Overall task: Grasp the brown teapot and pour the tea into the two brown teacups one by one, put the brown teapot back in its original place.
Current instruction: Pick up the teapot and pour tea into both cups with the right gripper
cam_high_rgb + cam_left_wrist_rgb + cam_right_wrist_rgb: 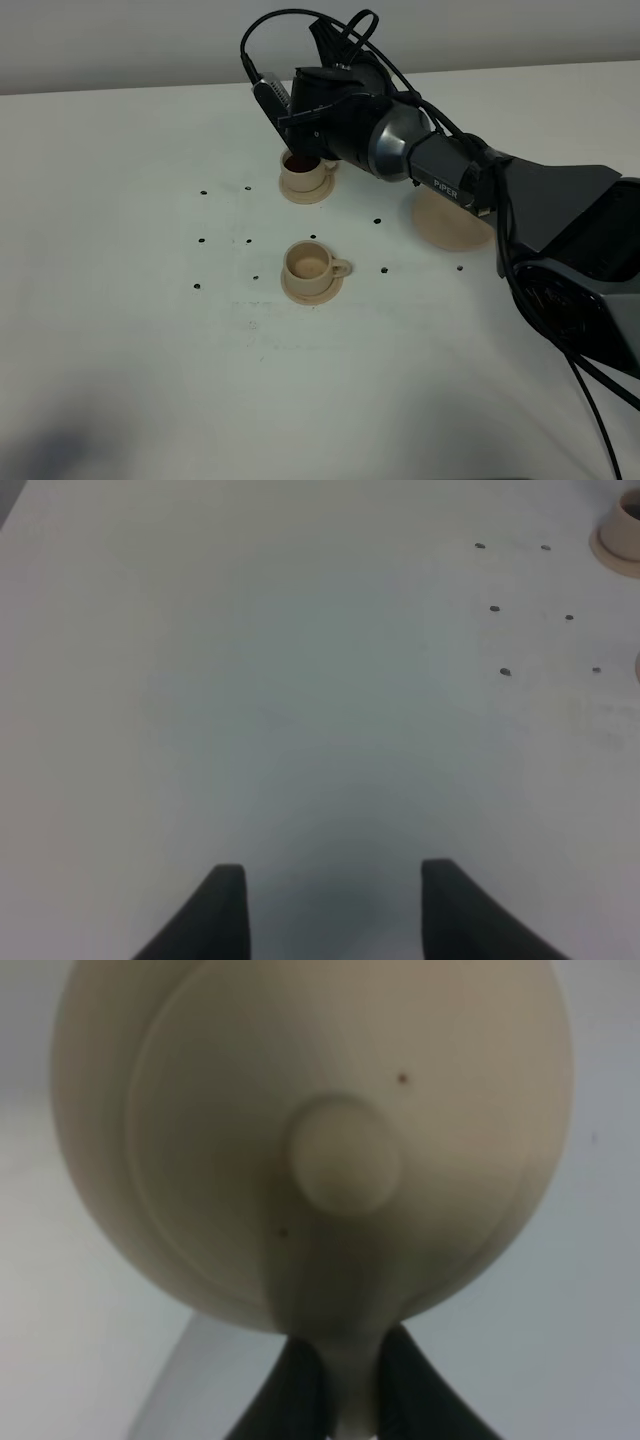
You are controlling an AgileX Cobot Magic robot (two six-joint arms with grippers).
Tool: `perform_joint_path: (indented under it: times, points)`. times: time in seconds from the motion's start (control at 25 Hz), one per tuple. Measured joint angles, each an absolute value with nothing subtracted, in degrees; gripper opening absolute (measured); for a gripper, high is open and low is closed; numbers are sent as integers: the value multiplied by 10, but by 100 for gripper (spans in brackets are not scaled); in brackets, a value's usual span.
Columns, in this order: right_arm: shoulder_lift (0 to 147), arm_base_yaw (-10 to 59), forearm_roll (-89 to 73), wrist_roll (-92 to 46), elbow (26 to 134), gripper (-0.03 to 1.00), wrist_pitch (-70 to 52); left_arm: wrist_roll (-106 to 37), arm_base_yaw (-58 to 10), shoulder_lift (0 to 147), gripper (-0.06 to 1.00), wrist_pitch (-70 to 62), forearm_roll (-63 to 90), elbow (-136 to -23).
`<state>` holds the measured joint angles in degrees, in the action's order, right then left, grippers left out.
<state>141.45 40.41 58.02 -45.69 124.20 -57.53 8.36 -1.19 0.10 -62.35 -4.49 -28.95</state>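
The brown teapot (320, 1150) fills the right wrist view, lid knob toward the camera. My right gripper (350, 1365) is shut on its loop handle, one dark finger on each side. In the high view the right arm (400, 140) reaches across over the far teacup (305, 178) and hides the teapot. That cup holds dark tea. The near teacup (308, 266) on its small saucer looks empty. The large saucer (450, 228), the original place, lies bare, partly under the arm. My left gripper (335, 910) is open over bare table.
Small dark dots (202, 241) mark the white table around the cups. The edge of a cup saucer (620, 538) shows at the corner of the left wrist view. The right arm's black cables (300, 20) loop above the far cup.
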Motion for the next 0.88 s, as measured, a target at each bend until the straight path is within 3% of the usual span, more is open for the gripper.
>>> perform_joint_path:
  times: [0.32, 0.88]
  points:
    - [1415, 404, 455, -450, 1321, 10, -692, 84, -12, 1, 43, -624, -45, -289]
    - [1400, 380, 243, -284, 1358, 10, -706, 84, -12, 1, 43, -624, -45, -289]
